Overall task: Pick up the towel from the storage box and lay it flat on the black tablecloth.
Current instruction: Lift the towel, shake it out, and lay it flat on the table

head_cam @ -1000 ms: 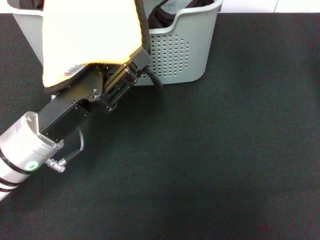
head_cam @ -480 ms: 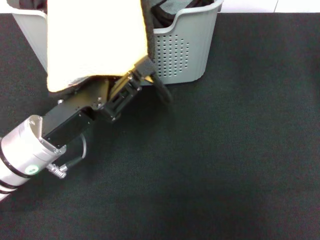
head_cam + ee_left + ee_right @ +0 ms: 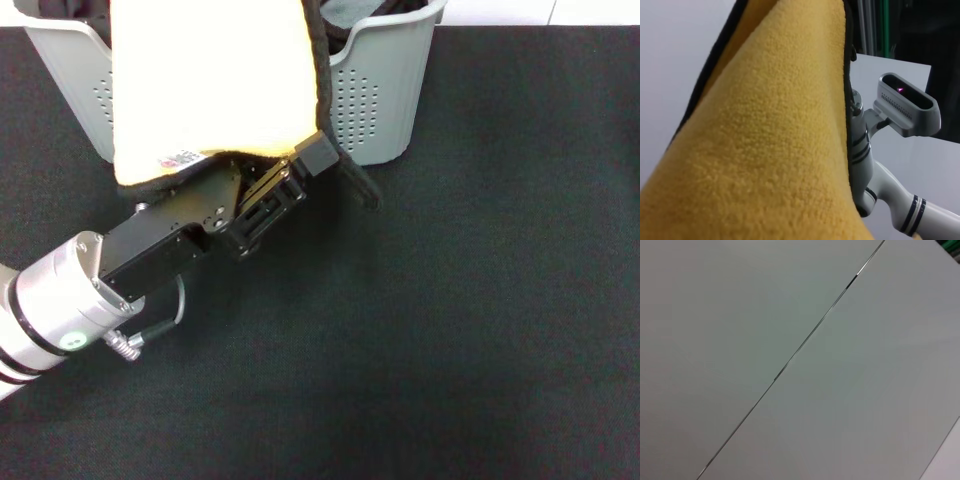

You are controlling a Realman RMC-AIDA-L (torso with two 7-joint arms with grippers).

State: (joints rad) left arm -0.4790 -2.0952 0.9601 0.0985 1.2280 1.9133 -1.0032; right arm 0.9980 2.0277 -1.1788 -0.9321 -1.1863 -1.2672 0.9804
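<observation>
The towel (image 3: 210, 80), yellow side up with black stitched edging, hangs lifted in front of the storage box (image 3: 385, 90) and hides most of the box's left half. My left gripper (image 3: 335, 168) reaches up from the lower left and is shut on the towel's lower right edge, with the cloth draped over its top. In the left wrist view the towel (image 3: 765, 140) fills most of the picture. The black tablecloth (image 3: 480, 300) covers the whole table around the box. My right gripper is out of view.
Dark cloth (image 3: 322, 25) shows inside the box behind the towel. The box stands at the far left of the tablecloth. The robot's own white right arm and its camera show in the left wrist view. The right wrist view shows only a pale panel (image 3: 790, 360).
My left arm has moved to the right and slightly nearer with the towel, so the towel now covers more of the box's middle.
</observation>
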